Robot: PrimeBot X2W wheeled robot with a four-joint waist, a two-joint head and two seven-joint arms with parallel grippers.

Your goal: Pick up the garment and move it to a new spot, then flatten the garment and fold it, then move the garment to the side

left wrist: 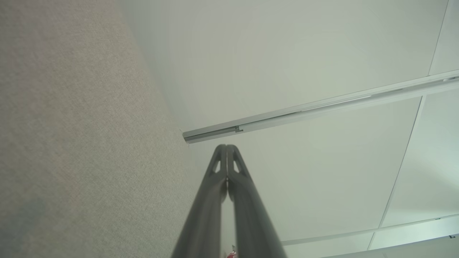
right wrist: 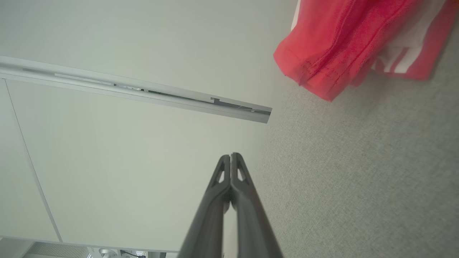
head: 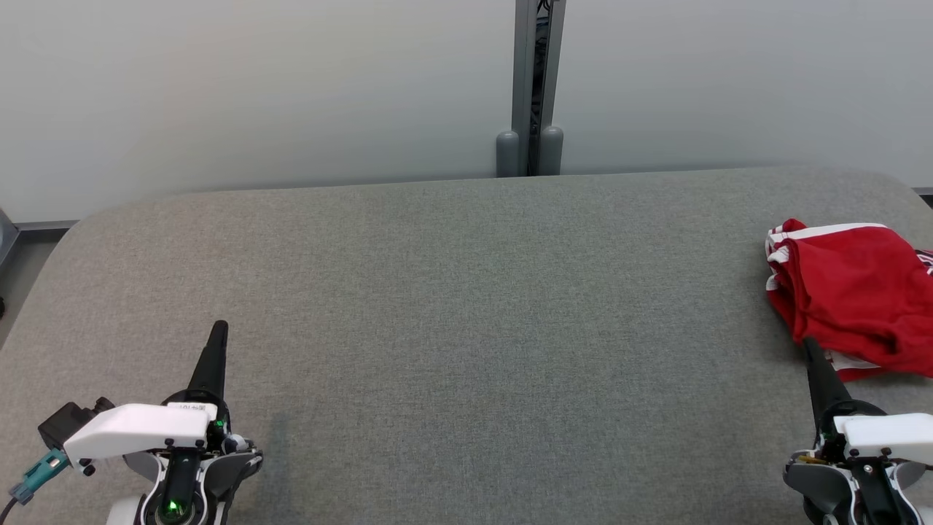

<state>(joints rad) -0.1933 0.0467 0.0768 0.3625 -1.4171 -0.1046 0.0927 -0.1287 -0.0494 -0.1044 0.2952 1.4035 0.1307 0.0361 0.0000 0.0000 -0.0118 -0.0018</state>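
Folded into a compact stack, a red garment [head: 853, 292] with white stripes lies at the far right of the grey cloth-covered desk [head: 466, 328]. Just beside its near edge, the right pincer [head: 807, 344] points forward, clenched and empty. Well apart, at the desk's near left, the left pincer [head: 219, 328] is likewise clenched, holding nothing.

- Left gripper [head: 219, 329]: long dark tapered fingers [left wrist: 209, 200] with triangular cut-outs are noted
- White angular cover [head: 138, 430], dark screws [head: 170, 442] and a green light [head: 173, 505] are seen
- Teal plug [head: 36, 470] with grey cable [head: 11, 503] is fitted beside a black block [head: 65, 426]
- Right gripper [head: 810, 346]: matching white cover [head: 885, 434] is observed
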